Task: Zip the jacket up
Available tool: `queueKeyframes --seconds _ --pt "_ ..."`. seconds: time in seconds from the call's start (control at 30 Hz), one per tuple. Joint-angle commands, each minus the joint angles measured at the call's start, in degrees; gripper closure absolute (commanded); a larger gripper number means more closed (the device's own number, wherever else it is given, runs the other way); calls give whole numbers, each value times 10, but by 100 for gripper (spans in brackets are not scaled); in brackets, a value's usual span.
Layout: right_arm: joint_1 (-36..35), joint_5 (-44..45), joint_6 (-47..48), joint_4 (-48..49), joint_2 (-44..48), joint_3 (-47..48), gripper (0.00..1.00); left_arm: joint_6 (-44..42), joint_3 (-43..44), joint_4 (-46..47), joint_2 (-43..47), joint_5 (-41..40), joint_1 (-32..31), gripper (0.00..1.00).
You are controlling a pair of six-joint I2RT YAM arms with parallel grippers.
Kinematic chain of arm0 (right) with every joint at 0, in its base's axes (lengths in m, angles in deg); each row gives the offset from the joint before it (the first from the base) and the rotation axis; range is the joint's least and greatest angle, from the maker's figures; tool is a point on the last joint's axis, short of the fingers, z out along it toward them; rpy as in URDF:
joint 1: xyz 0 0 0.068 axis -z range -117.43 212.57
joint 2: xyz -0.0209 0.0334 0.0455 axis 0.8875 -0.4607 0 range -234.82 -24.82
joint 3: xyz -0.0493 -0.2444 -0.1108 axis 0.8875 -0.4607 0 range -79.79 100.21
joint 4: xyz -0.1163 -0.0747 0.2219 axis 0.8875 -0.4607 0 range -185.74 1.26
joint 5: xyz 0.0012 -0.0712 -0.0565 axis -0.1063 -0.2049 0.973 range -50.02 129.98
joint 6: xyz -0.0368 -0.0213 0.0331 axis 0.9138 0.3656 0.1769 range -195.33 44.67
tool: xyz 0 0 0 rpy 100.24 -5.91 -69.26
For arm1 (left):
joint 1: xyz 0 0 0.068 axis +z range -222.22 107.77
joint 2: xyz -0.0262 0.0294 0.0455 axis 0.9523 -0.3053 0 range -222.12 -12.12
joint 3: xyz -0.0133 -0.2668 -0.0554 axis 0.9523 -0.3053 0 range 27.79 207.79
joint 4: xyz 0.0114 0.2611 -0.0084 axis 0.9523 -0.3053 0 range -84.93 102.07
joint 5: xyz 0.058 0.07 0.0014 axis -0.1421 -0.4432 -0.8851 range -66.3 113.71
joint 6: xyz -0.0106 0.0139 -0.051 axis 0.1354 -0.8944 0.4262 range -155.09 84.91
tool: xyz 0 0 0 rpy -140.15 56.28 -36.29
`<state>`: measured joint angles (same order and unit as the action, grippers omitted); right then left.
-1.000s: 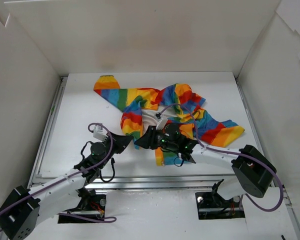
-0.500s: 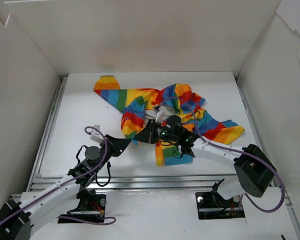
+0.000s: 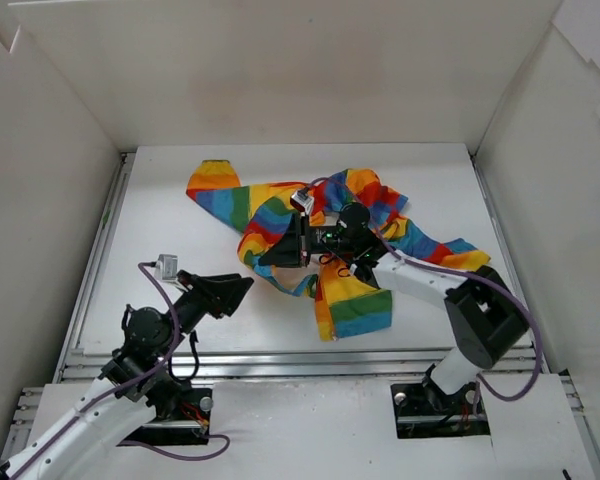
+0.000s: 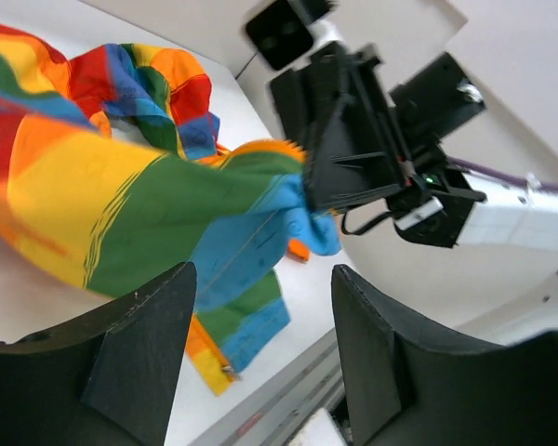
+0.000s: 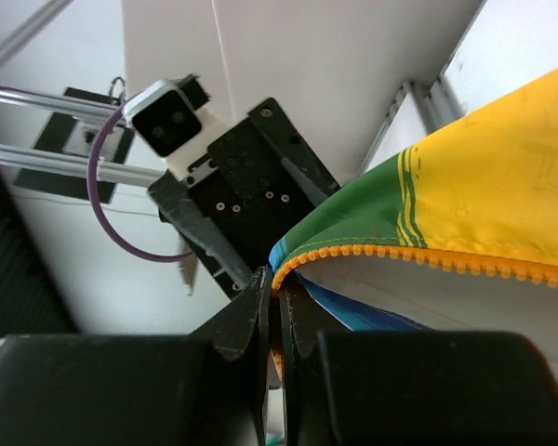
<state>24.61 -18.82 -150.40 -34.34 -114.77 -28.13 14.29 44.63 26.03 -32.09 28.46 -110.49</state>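
The rainbow-striped jacket [image 3: 270,205] lies rumpled across the middle of the table, one sleeve reaching back left and one to the right. My right gripper [image 3: 270,258] is shut on the jacket's front edge, pinching the orange zipper teeth [image 5: 353,253] between its fingers and holding that edge up off the table. A white lining [image 5: 465,297] shows under the teeth. My left gripper [image 3: 242,288] stands open, a short way to the near left of the jacket, touching nothing. In the left wrist view the jacket [image 4: 121,204] hangs from the right gripper [image 4: 309,190] beyond my left gripper [image 4: 260,358].
White walls enclose the table [image 3: 160,230] on the left, back and right. A metal rail [image 3: 280,350] runs along the near edge. A loose striped flap [image 3: 358,305] lies near that rail. Purple cables [image 3: 420,270] trail from both arms.
My left gripper opened, let go of the jacket and drew back to the near left. My right gripper shut on the zipper edge and carried it up and away from the bases.
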Motion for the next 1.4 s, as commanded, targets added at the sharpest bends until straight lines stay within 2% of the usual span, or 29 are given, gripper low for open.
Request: queueKeyframes --seconds 0.0,0.13,0.37,0.6,0.63,0.73,0.8,0.9,0.93,1.03,1.13,1.37 --pt "-3 -68 -143 191 -29 -8 100 -81 42 5 -20 28 0 44" --pt "-3 -59 -180 262 -51 -24 100 -105 45 34 -52 51 0 45" --pt "-2 -54 -196 290 -76 -23 100 -112 54 58 -106 61 0 45" --pt "-3 -55 -203 321 -105 -27 100 -90 42 124 -131 75 0 49" --pt "-3 -54 -202 323 -110 -29 100 -88 39 129 -129 84 0 51" --pt "4 -47 -192 328 -113 -37 100 -84 27 139 -116 99 0 72" --pt "11 -45 -188 325 -113 -39 100 -82 21 127 -107 98 0 76" --pt "13 -45 -180 320 -115 -39 100 -80 20 106 -95 90 0 67" --pt "13 -44 -178 320 -116 -41 100 -77 19 101 -93 83 0 57" --pt "12 -44 -168 317 -113 -42 100 -74 21 91 -97 70 0 46" --pt "13 -41 -137 283 -105 -46 100 -69 18 108 -104 74 0 42" --pt "14 -36 -104 247 -89 -49 100 -61 31 150 -158 100 0 43"
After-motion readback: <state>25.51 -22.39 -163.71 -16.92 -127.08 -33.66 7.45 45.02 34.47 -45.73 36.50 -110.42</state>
